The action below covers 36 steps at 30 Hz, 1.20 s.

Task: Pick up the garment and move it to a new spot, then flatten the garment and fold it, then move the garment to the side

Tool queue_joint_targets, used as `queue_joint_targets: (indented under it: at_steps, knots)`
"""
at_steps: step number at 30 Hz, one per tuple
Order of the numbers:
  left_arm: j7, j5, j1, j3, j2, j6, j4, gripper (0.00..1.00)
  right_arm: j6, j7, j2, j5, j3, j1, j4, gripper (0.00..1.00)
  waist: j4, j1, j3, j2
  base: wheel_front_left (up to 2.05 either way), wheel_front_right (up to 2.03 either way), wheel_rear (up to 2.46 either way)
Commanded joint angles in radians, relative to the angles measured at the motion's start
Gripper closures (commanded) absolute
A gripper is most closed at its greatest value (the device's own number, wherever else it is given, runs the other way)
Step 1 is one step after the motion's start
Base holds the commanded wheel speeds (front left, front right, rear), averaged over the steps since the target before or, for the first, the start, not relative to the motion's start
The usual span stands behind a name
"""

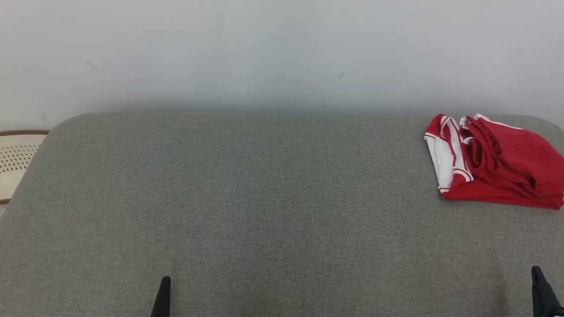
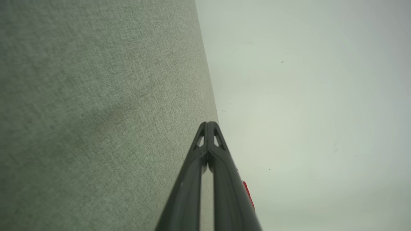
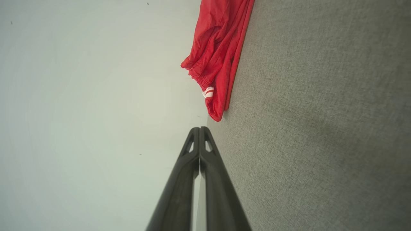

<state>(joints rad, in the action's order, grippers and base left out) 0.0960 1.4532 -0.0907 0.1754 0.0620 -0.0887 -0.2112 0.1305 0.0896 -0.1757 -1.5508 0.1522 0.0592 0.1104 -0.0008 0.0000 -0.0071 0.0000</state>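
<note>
Garment (image 1: pixel 493 169) on cushion (image 1: pixel 264 198), far right, near back edge. Wall (image 1: pixel 282 53) behind cushion. Woven item (image 1: pixel 17 158) off cushion's left edge. Left gripper (image 1: pixel 165 282) over near edge, left of centre. Right gripper (image 1: pixel 536 271) over near edge, far right, before garment, well apart from it.

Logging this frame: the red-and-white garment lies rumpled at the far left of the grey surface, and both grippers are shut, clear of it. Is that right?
Wrong side. The head view shows the garment rumpled at the far right of the grey surface, not the far left. The rest holds: the left gripper and the right gripper are shut, clear of it.
</note>
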Motion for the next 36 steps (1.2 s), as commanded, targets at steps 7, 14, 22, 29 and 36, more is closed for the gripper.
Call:
queue_joint_targets:
  at_steps: [7,14,22,29,36]
  knots:
    - [-0.011,0.065,-0.016,-0.006,-0.001,-0.018,-0.007,1.0,0.0,0.017,-0.012,-0.073,0.016,-0.009,0.002,1.0,0.0,0.0,0.002,0.0,0.0,0.0,0.0]
    - [-0.017,0.114,-0.022,-0.01,-0.005,-0.028,-0.014,1.0,0.0,0.028,-0.014,-0.129,0.028,-0.012,0.008,1.0,0.0,0.0,0.004,0.0,0.0,0.0,0.0]
    - [-0.024,0.169,-0.027,-0.014,-0.009,-0.039,-0.023,1.0,0.0,0.043,-0.017,-0.19,0.041,-0.016,0.015,1.0,0.001,0.0,0.006,0.0,0.0,0.0,0.0]
    - [-0.028,0.194,-0.029,-0.016,-0.011,-0.043,-0.027,1.0,0.0,0.05,-0.016,-0.222,0.049,-0.019,0.017,1.0,0.001,0.0,0.007,0.0,0.0,0.0,0.0]
    - [-0.028,0.193,-0.029,-0.016,-0.011,-0.044,-0.027,1.0,0.0,0.052,-0.012,-0.217,0.052,-0.02,0.018,1.0,0.001,0.0,0.007,0.0,0.0,0.0,0.0]
